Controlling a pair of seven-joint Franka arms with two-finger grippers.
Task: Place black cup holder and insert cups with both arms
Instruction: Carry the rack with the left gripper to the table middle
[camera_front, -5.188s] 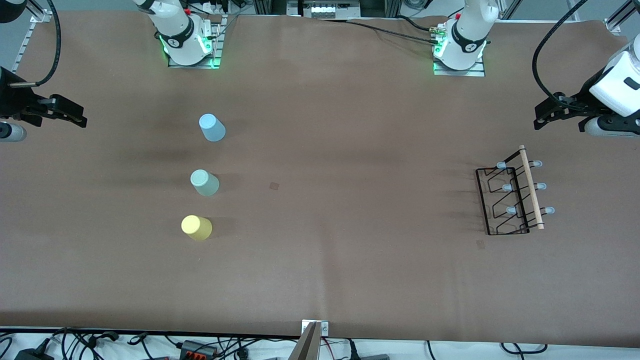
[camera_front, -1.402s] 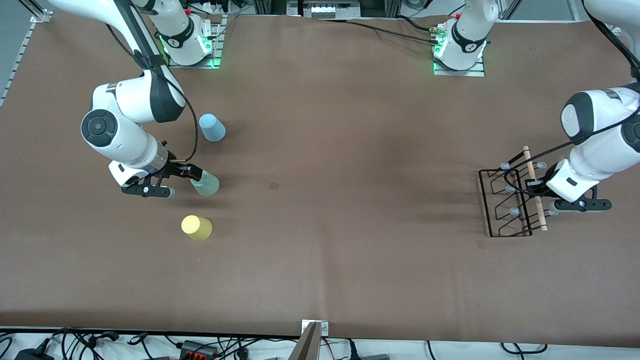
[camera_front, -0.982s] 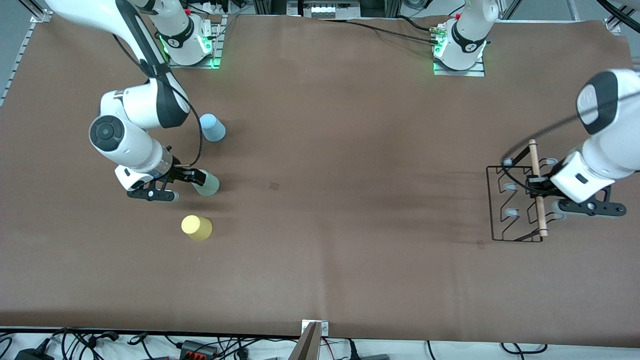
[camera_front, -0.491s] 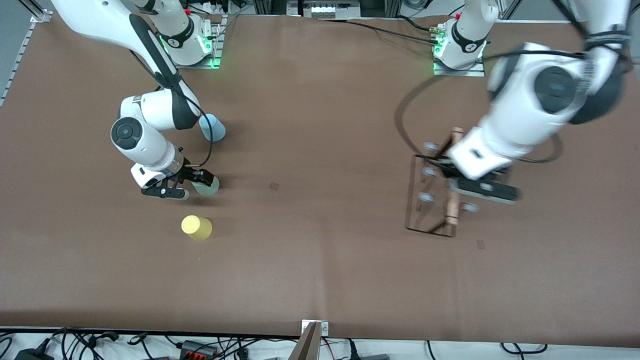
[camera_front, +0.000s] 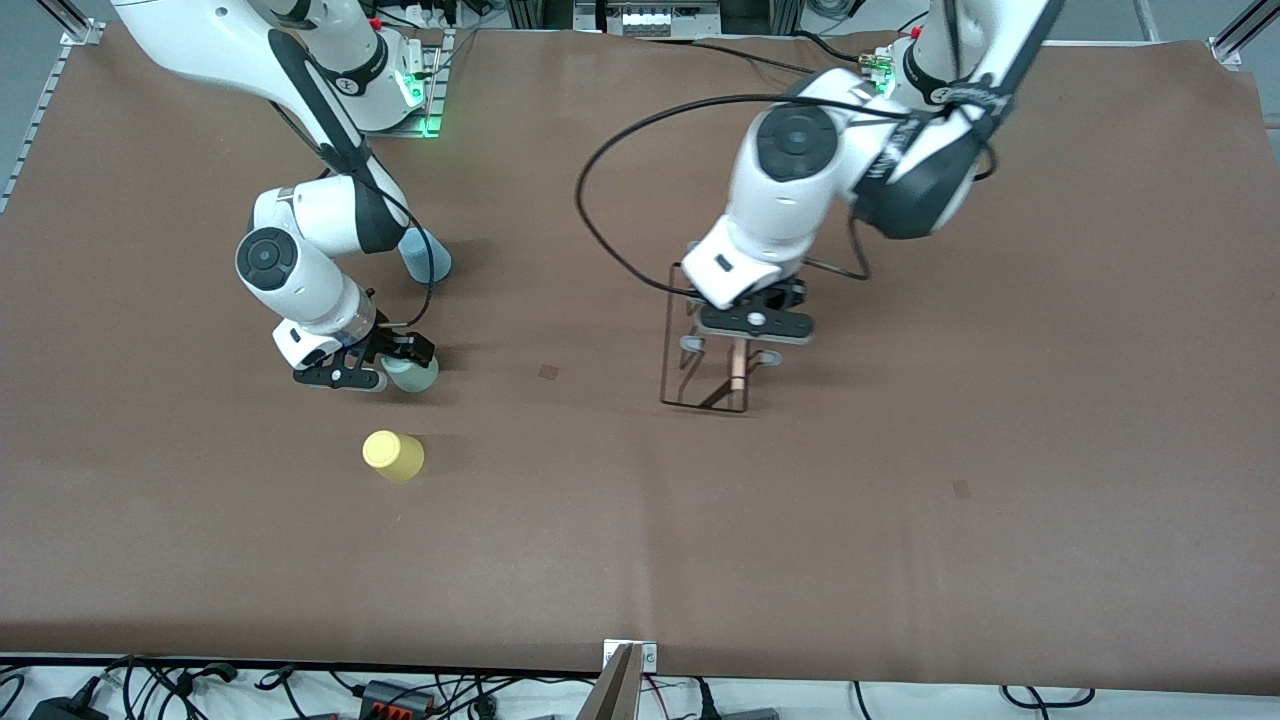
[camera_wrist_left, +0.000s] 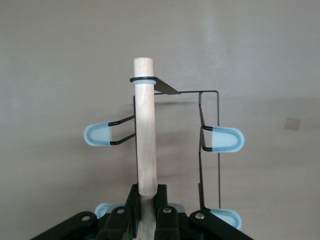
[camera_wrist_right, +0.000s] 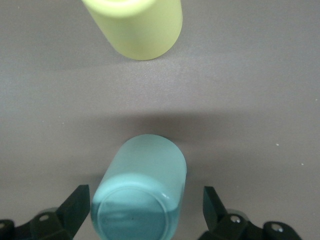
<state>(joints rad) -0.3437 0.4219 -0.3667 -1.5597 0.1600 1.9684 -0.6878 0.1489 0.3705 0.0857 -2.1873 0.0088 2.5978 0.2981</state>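
The black cup holder (camera_front: 668, 335) hangs over the middle of the table, and my left gripper (camera_front: 748, 330) is shut on its wooden rod (camera_wrist_left: 145, 130). Pale blue capped pegs (camera_wrist_left: 227, 138) stick out on both sides of the rod. My right gripper (camera_front: 398, 362) stands open, low around the upside-down mint green cup (camera_front: 414, 375); its fingers (camera_wrist_right: 77, 205) flank the cup (camera_wrist_right: 142, 190) with gaps on both sides. The yellow cup (camera_front: 393, 455) stands nearer to the front camera and shows in the right wrist view (camera_wrist_right: 137, 25). The light blue cup (camera_front: 428, 256) stands farther back, partly hidden by the right arm.
A brown mat (camera_front: 900, 520) covers the table. The arms' bases (camera_front: 915, 100) stand along its back edge. Cables and a power strip (camera_front: 390, 695) lie past the front edge.
The left arm has carried the cup holder from the left arm's end of the table to over its middle. The right gripper has slid in around the mint green cup.
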